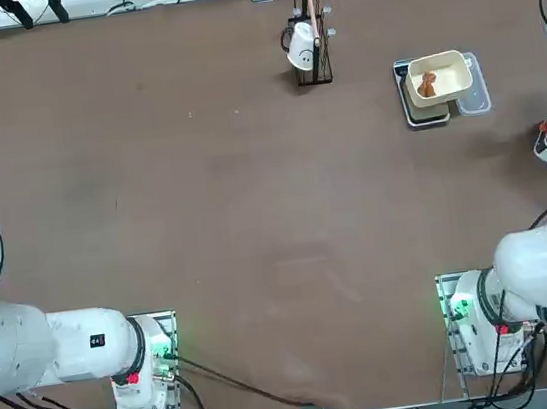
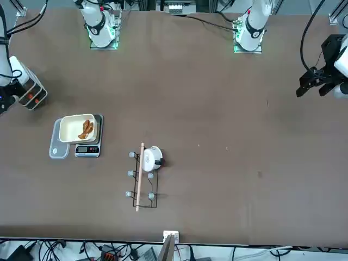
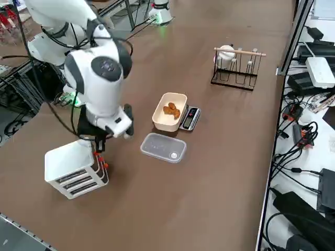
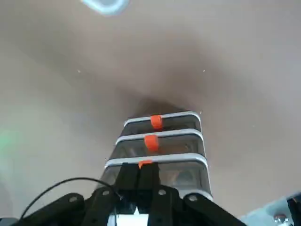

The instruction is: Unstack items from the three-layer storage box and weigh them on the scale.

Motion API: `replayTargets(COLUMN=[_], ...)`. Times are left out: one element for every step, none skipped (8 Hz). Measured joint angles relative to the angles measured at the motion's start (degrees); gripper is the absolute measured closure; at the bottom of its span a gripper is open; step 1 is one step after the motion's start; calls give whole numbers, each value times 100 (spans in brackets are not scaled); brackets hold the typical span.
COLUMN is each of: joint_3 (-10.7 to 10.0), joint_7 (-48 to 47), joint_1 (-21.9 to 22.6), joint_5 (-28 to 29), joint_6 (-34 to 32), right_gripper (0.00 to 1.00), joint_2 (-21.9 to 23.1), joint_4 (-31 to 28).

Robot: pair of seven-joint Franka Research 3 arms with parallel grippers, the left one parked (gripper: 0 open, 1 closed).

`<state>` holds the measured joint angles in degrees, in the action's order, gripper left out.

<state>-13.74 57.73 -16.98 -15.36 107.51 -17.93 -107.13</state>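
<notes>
The three-layer storage box (image 3: 73,167) stands at the table's right edge, a white frame with grey drawers and orange tabs (image 4: 151,141). My right gripper (image 4: 143,170) is shut, its tips right at the top drawer's orange tab; whether the tab is pinched between them does not show. In the right side view the gripper (image 3: 97,146) hangs just above the box's front. The scale (image 1: 427,116) lies farther along the table under a cream tub (image 1: 438,77). A brown lumpy item (image 3: 171,109) lies in that tub.
A clear plastic tray (image 3: 163,147) lies beside the scale, between it and the storage box. A dark narrow stand (image 1: 310,43) with a white cup stands near the far edge. Cables run along the table's far side.
</notes>
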Motion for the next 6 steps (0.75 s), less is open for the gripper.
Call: replayTargets(joint_3=[5,7,7,-19,-60,-92], joint_7=[-178,-318,-413,-442,-475,-530], joint_1=[250,432,484,465,434,411], joint_5=[-1,-2,-18,-72,-208,-365], joint_6=[-228,-266,-126,308,835,1139], right_gripper=[89,83,65,62,55,39], joint_2=[45,43,-28,-141,-256,-334], joint_4=[168,186,101,-113,-404,-623])
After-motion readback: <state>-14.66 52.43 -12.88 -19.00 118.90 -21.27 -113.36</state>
